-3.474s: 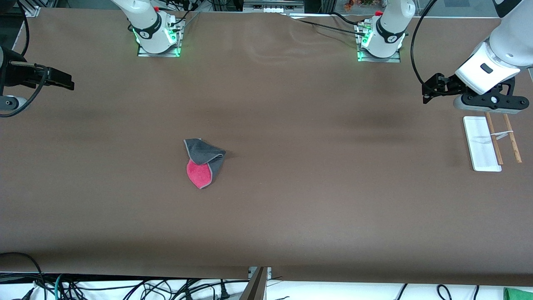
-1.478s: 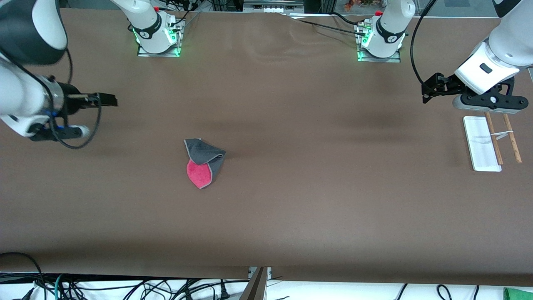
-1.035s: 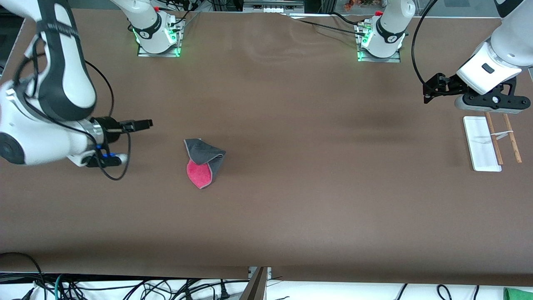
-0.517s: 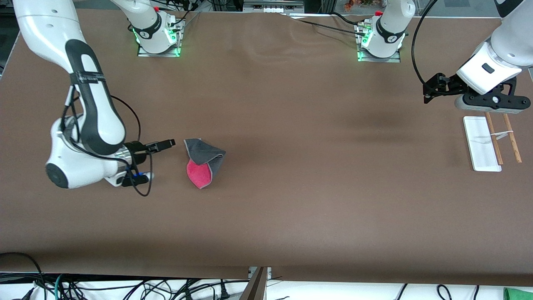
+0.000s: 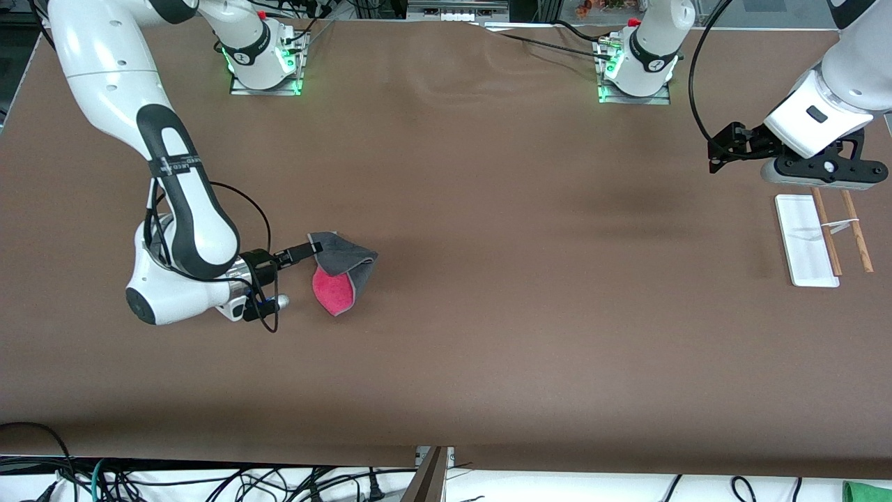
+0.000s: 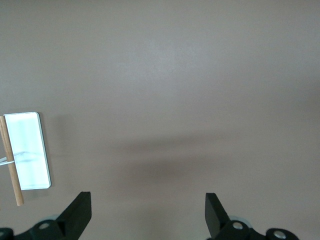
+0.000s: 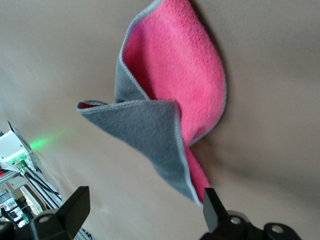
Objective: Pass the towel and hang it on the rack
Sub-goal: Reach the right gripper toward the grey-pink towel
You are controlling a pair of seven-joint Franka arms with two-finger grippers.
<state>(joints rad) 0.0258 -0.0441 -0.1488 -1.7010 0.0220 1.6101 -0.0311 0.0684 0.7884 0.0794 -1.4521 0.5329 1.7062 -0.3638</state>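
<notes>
The towel (image 5: pixel 343 270) lies crumpled on the brown table, its dark grey side folded over the pinkish-red side. My right gripper (image 5: pixel 312 249) is open and low at the towel's grey edge, on the side toward the right arm's end of the table. In the right wrist view the towel (image 7: pixel 170 100) fills the middle, and its grey corner reaches one finger of the open right gripper (image 7: pixel 145 202). The rack (image 5: pixel 807 240) lies at the left arm's end, its two wooden rods (image 5: pixel 856 232) beside the white base. My left gripper (image 5: pixel 713 156) waits open and empty over the table beside the rack.
The left wrist view shows the open left gripper (image 6: pixel 147 202) over bare table, with the rack's white base (image 6: pixel 29 150) and one rod (image 6: pixel 11 160) off to the side. The arm bases (image 5: pixel 265 63) stand along the table's edge farthest from the front camera.
My right arm has swung in from the table's end and come down to the towel's grey edge. The towel, the rack and the left arm have not moved.
</notes>
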